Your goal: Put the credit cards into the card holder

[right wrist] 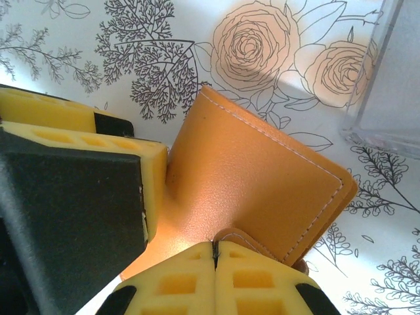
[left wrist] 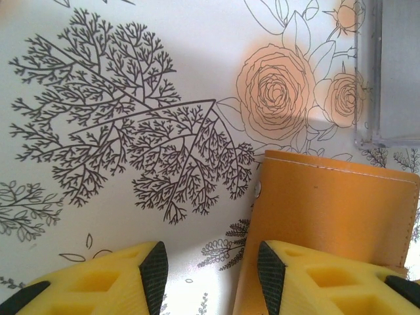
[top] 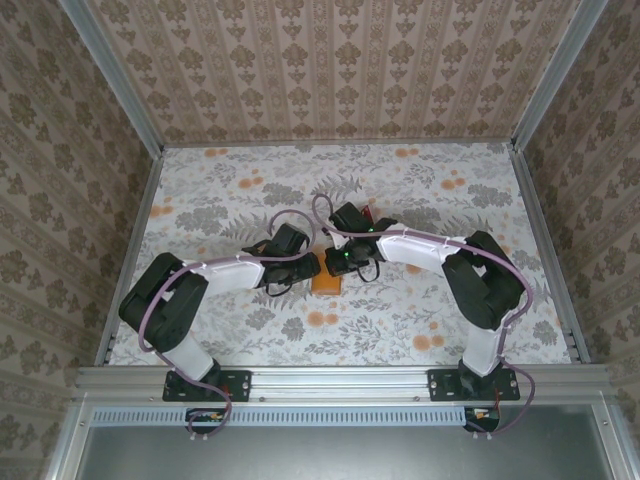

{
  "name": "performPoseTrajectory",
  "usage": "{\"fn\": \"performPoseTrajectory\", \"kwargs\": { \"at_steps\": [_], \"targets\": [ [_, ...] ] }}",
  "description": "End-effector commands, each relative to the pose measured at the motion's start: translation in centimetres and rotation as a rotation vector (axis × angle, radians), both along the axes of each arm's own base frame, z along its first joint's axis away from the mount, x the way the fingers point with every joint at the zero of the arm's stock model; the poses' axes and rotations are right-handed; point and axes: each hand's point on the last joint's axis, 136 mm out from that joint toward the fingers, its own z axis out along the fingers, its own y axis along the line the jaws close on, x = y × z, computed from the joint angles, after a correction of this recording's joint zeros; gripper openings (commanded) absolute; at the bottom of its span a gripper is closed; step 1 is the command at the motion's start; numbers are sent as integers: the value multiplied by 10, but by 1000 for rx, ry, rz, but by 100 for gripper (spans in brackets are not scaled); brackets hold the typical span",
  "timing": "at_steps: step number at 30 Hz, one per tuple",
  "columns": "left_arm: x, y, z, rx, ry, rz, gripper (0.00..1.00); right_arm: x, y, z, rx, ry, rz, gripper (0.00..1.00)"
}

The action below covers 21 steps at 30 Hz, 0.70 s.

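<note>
Left hand [left wrist: 211, 277]: fingers apart, nothing held between them. One finger is set over the near edge of the holder [left wrist: 335, 210]; the gap lies over bare tabletop [left wrist: 197, 52].

Right hand [right wrist: 214, 254]: fingers together, tips laid against the holder beside its clasp [right wrist: 248, 237]. Whether a flap is pinched cannot be told.

The holder is located mid-tabletop between the two hands, with one stitched panel tilted up. It is judged light, thin and pliable, with a leather-like skin, and likely to fold or slide if pushed from one side only. A hold is best taken on a stitched edge away from the fold, with the opposite panel braced by the other hand.

Beyond the holder a clear stand [left wrist: 387, 72] is seen, near but apart.

Views compared:
- The clasp and the panel's tilt are given by the right wrist view.
- The plain outer face and the spread fingers are given by the left wrist view.
- Both arms converging on the holder are given by the top view, where the fingers are too small to read.
</note>
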Motion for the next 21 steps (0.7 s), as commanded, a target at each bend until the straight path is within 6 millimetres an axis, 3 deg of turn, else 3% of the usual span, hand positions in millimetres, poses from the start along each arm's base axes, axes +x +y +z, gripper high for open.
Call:
{"fn": "performPoseTrajectory", "kwargs": {
  "at_steps": [1, 21],
  "targets": [
    [-20, -17, -16, -32, 85, -57, 49, 4, 14, 25, 142, -29, 2, 0],
    [-17, -15, -12, -15, 77, -62, 49, -2, 20, 21, 187, 17, 39, 0]
  ]
}}
